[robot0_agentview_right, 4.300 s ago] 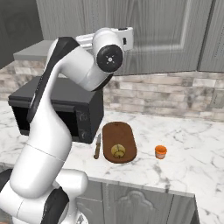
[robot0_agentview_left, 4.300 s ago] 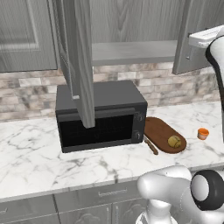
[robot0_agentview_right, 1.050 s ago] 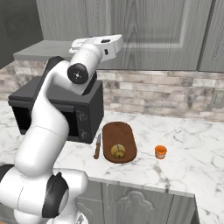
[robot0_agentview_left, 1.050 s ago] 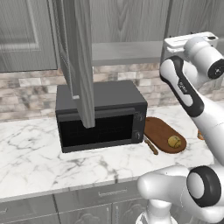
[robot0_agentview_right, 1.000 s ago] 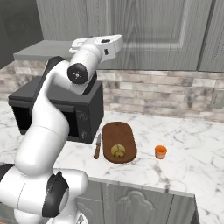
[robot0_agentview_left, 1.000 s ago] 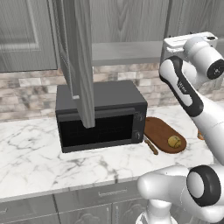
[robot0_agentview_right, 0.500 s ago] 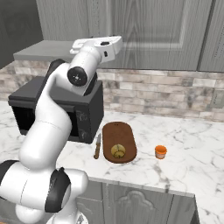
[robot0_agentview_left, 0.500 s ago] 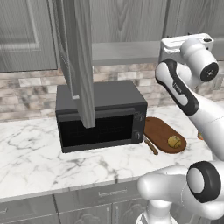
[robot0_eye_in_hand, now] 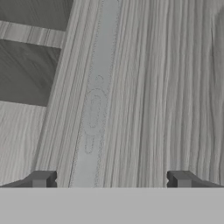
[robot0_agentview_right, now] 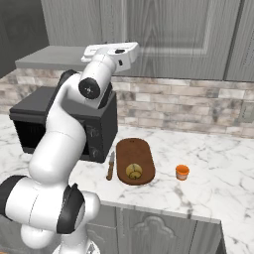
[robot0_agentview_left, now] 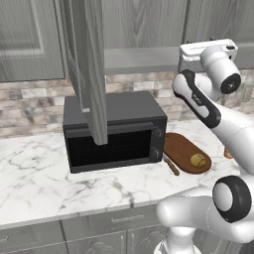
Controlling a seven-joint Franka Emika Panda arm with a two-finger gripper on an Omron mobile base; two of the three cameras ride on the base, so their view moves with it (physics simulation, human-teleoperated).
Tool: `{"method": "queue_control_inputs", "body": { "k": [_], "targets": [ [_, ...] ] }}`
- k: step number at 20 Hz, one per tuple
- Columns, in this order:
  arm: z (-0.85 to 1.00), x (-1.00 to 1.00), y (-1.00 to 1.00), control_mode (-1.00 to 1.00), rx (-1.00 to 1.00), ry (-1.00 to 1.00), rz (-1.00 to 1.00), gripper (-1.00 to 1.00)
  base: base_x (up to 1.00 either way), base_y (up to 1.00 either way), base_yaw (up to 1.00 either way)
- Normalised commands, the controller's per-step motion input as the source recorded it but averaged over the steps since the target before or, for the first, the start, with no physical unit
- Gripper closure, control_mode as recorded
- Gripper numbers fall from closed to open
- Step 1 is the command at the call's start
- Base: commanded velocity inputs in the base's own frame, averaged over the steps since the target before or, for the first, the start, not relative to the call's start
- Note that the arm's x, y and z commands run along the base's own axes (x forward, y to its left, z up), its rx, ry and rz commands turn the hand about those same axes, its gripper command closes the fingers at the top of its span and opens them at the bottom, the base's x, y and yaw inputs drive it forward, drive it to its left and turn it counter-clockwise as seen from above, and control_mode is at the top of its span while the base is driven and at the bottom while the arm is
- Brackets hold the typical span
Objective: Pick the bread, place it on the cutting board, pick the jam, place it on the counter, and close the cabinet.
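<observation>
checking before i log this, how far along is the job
Done: the bread sits on the cutting board, and the jam stands on the counter. In hand: the open gripper faces a cabinet door panel. Left: closing the cabinet, whose door stands open.

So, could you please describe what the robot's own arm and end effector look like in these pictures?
The arm is glossy white, built of rounded tubular links with dark grey to black joint rings and round black caps at the joints. The hand is a white boxy block. The end effector has two small, dark grey, square-tipped fingers. No cables are visible, but a small logo marking shows on one arm link.
</observation>
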Motion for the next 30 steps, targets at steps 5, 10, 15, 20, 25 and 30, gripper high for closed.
{"method": "queue_control_inputs", "body": {
  "k": [5,10,15,20,25,30],
  "targets": [
    [0.00,0.32,0.03,-1.00,0.00,0.00,0.00,-1.00,0.00,0.00,0.00],
    [-0.01,0.32,0.06,-1.00,0.00,0.00,0.00,-1.00,0.00,0.00,0.00],
    [-0.05,0.29,0.07,-1.00,0.00,0.00,0.00,-1.00,0.00,0.00,0.00],
    [-0.08,0.23,0.06,-1.00,0.00,0.00,0.00,-1.00,0.00,0.00,0.00],
    [-0.04,0.01,0.01,-1.00,0.00,0.00,0.00,-1.00,0.00,0.00,0.00],
    [0.00,-0.11,0.00,-1.00,0.00,0.00,0.00,-1.00,0.00,0.00,0.00]
  ]
}}
